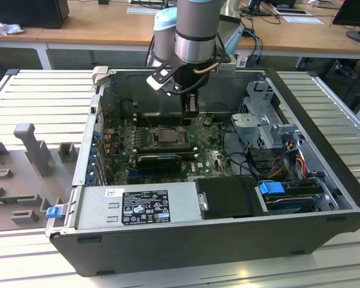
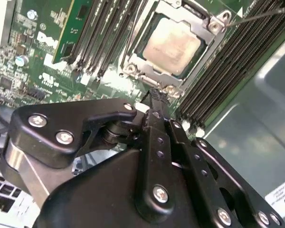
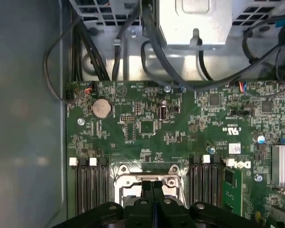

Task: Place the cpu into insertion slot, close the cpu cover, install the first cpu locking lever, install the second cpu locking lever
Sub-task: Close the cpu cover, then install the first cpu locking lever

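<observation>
**Shut gripper being held at the edge of the loaded socket**

The arm (image 1: 195, 30) is being held nearly upright over the rear of an open computer case (image 1: 198, 243), its wrist lowered past the rim. The gripper (image 1: 192, 107) is being pointed down at the motherboard (image 3: 180, 128), close to the case's back wall. In both wrist views the fingers are being kept pressed together, with only a thin seam between them and nothing clamped there. The tip of the gripper (image 2: 154, 95) is being held right at the border of the insertion slot (image 3: 125, 180); whether it touches the metal cannot be told.

The cpu (image 2: 173, 45) is being carried flat in the insertion slot, with its pale top facing up. It is being framed on all sides by the cpu cover (image 2: 192, 71), which is lying down over it. A thin metal rod (image 2: 261, 14) is being shown running out from one corner of the socket, across the black memory slots (image 2: 218, 71) that flank it.

Within the case, the motherboard is being housed flat on the floor. A long black graphics card (image 1: 159, 161) is being seated just in front of the socket. A grey power supply (image 1: 138, 207) is being held along the near wall, and a drive cage (image 1: 264, 120) on the exterior view's right.
</observation>
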Tool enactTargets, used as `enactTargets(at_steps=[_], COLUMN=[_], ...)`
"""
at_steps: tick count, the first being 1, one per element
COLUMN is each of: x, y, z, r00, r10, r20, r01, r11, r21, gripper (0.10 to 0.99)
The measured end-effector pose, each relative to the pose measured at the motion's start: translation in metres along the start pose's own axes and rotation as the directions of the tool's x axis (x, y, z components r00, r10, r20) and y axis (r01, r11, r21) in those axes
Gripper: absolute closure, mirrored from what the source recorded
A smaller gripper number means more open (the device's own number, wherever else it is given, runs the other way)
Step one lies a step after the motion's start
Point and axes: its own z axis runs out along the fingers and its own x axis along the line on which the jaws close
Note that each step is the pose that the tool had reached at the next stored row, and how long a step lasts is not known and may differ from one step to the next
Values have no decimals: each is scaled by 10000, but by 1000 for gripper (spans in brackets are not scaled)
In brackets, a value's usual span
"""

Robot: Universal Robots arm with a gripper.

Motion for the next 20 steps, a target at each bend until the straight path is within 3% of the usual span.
enactTargets(at_steps=[3, 7, 9, 15, 20], x=[-1, 17, 17, 16, 16], y=[-30, -313, -371, -400, -400], z=[92, 143, 143, 140, 93], r00=[9999, 9995, 9995, 9995, 9995], r10=[-167, -309, -309, -310, -310], r20=[-1, -3, -3, -3, 5], r01=[167, 309, 309, 310, 310], r11=[9999, 9995, 9995, 9995, 9995], r21=[0, 0, 0, 1, 2], gripper=[980, 980, 980, 980, 980])
